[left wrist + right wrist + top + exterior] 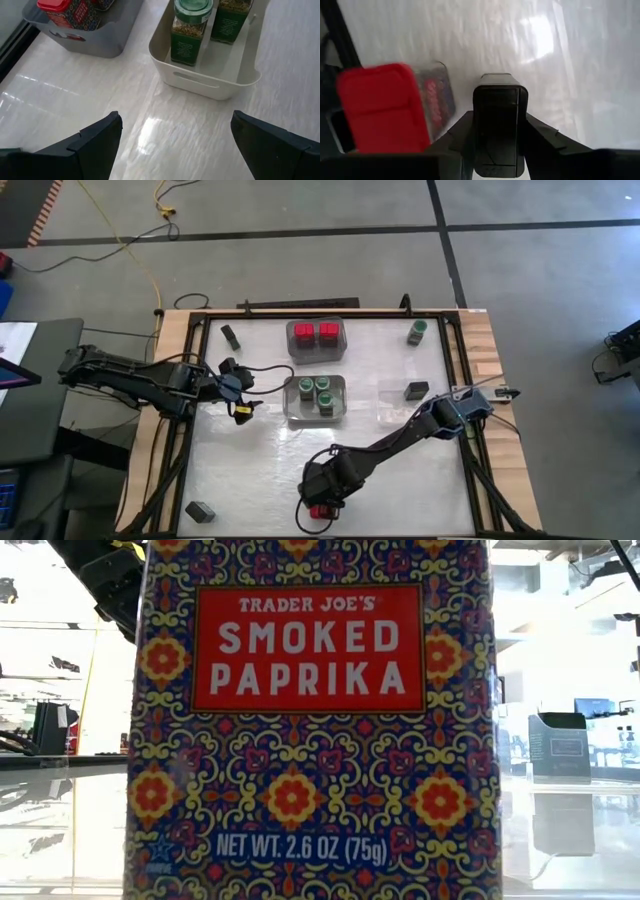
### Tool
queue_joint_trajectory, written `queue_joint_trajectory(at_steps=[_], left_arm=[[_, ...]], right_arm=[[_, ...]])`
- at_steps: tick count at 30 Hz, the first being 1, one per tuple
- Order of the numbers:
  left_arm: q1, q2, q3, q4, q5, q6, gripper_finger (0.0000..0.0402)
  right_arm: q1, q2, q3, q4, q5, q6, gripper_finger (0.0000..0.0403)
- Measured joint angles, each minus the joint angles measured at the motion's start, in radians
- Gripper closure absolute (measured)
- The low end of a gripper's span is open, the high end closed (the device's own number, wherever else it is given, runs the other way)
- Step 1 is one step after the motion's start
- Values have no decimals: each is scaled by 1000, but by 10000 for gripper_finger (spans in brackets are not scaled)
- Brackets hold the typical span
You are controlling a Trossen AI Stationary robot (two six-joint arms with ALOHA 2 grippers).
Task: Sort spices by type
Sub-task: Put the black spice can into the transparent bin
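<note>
My right gripper (322, 500) points down near the table's front edge, shut on a dark rectangular tin (497, 125). A red-topped paprika tin (382, 107) stands upright right beside it and fills the low view (310, 720). My left gripper (237, 388) hangs open over the table's left middle (175, 125), holding nothing. A grey bin (340, 340) holds two red-topped tins. A white bin (293, 402) holds three green-lidded jars. Loose on the table are a green-lidded jar (417, 332) and dark tins (231, 336), (417, 390), (200, 511). My right gripper pinches the dark tin between its two fingers (462, 137), one on each of its two long sides (476, 130), near the top. The fingers come from above, pointing down. The tin sits upright in the hold; its base is hidden, so I cannot tell if it is on the table.
The table has a raised dark frame (190, 380) along its sides. The two bins stand in the far middle. A faint clear container (395, 408) lies right of the white bin. Bare tabletop stretches across the near half.
</note>
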Motion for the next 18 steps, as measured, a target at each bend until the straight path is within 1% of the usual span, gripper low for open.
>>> queue_joint_trajectory(at_steps=[3, 7, 10, 13, 15, 18], left_arm=[[0, 0, 0, 0, 0, 0, 42], [0, 0, 0, 0, 0, -10, 42], [0, 0, 0, 0, 0, -28, 42], [0, 0, 0, 0, 0, -52, 42], [0, 0, 0, 1, 0, -53, 42], [0, 0, 0, 3, 0, -53, 42]], right_arm=[[3, -24, -2, -43, 0, -37, 254], [2, -86, -1, -65, 10, -98, 254], [1, -131, 0, -133, 59, -162, 254], [-7, -181, -17, -250, 128, -204, 254], [-27, -238, -64, -302, 134, -227, 254], [-69, -351, -185, -277, 140, -270, 254]])
